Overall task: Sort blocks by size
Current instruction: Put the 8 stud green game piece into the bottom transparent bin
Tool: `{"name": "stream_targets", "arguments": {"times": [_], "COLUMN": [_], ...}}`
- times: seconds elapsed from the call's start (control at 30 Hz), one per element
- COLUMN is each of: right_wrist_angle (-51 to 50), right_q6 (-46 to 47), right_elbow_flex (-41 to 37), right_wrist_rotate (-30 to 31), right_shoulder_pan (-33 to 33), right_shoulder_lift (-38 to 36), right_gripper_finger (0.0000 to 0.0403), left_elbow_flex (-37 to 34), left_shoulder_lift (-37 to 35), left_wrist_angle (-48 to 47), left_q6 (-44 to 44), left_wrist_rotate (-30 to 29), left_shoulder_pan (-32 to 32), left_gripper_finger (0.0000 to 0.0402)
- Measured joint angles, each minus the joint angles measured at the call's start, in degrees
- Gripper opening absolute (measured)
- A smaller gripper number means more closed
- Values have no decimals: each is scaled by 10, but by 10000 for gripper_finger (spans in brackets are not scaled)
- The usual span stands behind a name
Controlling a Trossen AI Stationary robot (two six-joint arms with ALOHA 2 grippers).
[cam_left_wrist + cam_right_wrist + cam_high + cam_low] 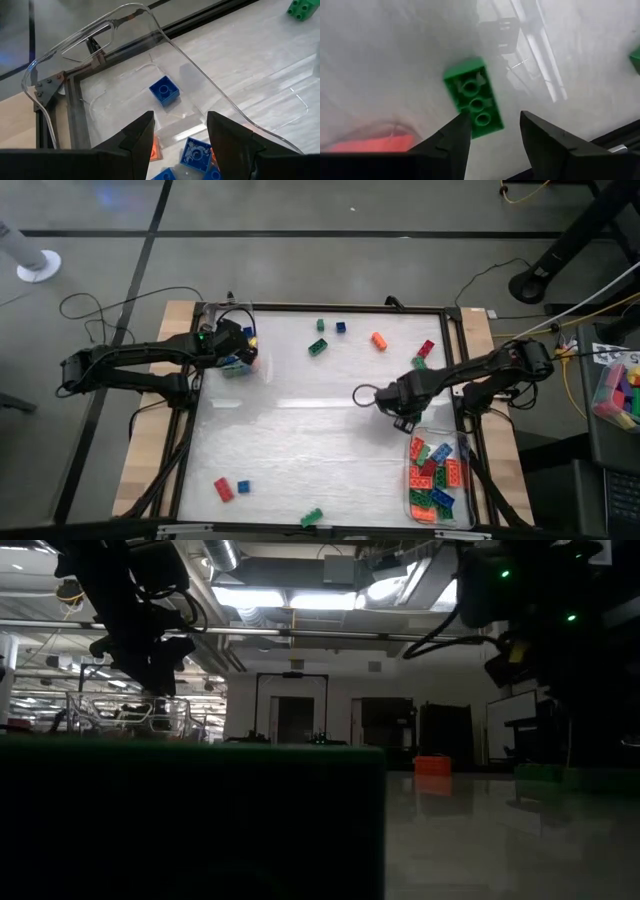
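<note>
Overhead, table-level and two close wrist views of one table (300, 430)

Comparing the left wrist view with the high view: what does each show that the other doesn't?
Only the left wrist view gives a close look inside the clear plastic bin: a small blue square studded brick lying alone on its floor, more blue ones by the open left gripper.

Only the high view shows the right gripper, the clear tray of mixed bricks and a red brick near the front edge.

Both show the left gripper over the bin at the table's far-left corner.
</note>
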Motion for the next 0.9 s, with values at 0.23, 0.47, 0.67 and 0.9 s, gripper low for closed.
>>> {"name": "stream_targets", "arguments": {"times": [0.23, 0.47, 0.67, 0.9], "right_wrist_angle": [14, 70, 108, 132], "right_q6": [0, -12, -13, -13], "right_elbow_flex": [0, -5, -44, -82], "right_wrist_rotate": [5, 12, 13, 30], "right_shoulder_pan": [38, 39, 38, 38], "right_shoulder_lift": [0, -1, -1, -1], "right_gripper_finger": [170, 170, 170, 170], "left_elbow_flex": [0, 0, 0, 0], "left_shoulder_lift": [0, 0, 0, 0], "left_wrist_angle": [0, 0, 0, 0], "left_q6": [0, 0, 0, 0], "left_wrist_rotate": [0, 0, 0, 0], "left_shoulder_pan": [0, 0, 0, 0], "left_gripper_finger": [170, 170, 170, 170]}}
